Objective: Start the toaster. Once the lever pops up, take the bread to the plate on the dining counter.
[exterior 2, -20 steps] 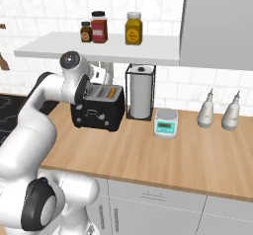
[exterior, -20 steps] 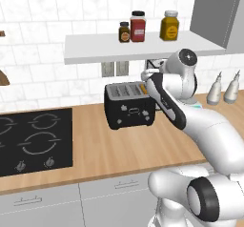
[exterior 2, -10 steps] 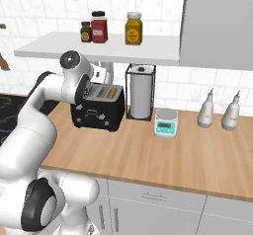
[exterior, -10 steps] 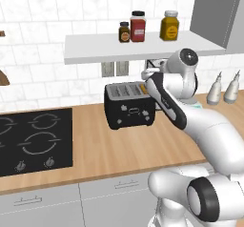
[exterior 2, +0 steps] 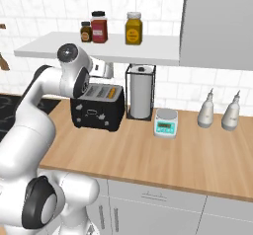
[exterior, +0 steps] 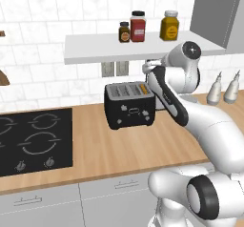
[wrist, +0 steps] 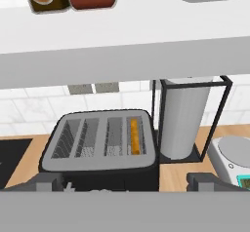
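None of the task looks done: I see the bread (wrist: 135,137) sunk in the toaster's (exterior: 129,105) rightmost slot, on the worktop (exterior: 124,145) below the shelf (exterior: 138,48). My gripper (wrist: 125,181) hovers above it, fingers spread wide, empty. Lever position I can't make out.

A wall of glossy white rectangular tiles (exterior: 43,40) runs behind a light-brown wooden worktop (exterior 2: 173,155). Flat grey cabinet fronts with slim bar handles (exterior: 38,204) sit under the worktop. A black glass hob with ring markings (exterior: 31,140) is set into the wood at the left end. A long white floating shelf (exterior 2: 99,49) hangs on the tiles, and a plain grey wall cupboard (exterior 2: 217,24) hangs beside it to the right. Two grey wall sockets (wrist: 93,87) sit side by side on the tiles under the shelf. The light is even and soft, with faint shadows under the shelf.
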Available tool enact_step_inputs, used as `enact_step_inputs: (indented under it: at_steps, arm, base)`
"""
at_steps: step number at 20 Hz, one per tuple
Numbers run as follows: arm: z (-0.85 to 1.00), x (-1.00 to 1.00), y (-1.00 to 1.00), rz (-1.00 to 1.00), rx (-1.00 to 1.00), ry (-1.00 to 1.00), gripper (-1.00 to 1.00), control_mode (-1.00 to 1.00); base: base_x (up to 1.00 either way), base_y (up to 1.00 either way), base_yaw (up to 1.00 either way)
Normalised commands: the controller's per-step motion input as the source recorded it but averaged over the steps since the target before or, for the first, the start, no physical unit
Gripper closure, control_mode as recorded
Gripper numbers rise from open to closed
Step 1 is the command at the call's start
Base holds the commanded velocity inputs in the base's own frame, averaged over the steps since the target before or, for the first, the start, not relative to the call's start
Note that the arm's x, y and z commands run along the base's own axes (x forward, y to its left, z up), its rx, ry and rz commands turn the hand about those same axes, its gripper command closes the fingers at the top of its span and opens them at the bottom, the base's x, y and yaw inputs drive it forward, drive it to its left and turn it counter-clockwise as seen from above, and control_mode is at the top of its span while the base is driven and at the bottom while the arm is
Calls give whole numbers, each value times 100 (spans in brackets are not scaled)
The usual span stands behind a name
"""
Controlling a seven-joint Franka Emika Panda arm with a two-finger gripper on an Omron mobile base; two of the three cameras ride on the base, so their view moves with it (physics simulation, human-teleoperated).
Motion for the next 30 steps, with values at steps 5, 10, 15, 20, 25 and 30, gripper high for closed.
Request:
enact_step_inputs:
  at_steps: [5, 10, 15, 20, 25, 30]
  arm:
    - [2, -1, 0, 0, 0, -1, -100, -100]
    - [0, 0, 0, 0, 0, 0, -100, -100]
    - [0, 0, 0, 0, 0, 0, -100, -100]
    - [0, 0, 0, 0, 0, 0, -100, -100]
    - [0, 0, 0, 0, 0, 0, -100, -100]
    - [0, 0, 0, 0, 0, 0, -100, -100]
  base:
    - [0, 0, 0]
    - [0, 0, 0]
    - [0, 0, 0]
    - [0, 0, 0]
    - [0, 0, 0]
    - [0, 0, 0]
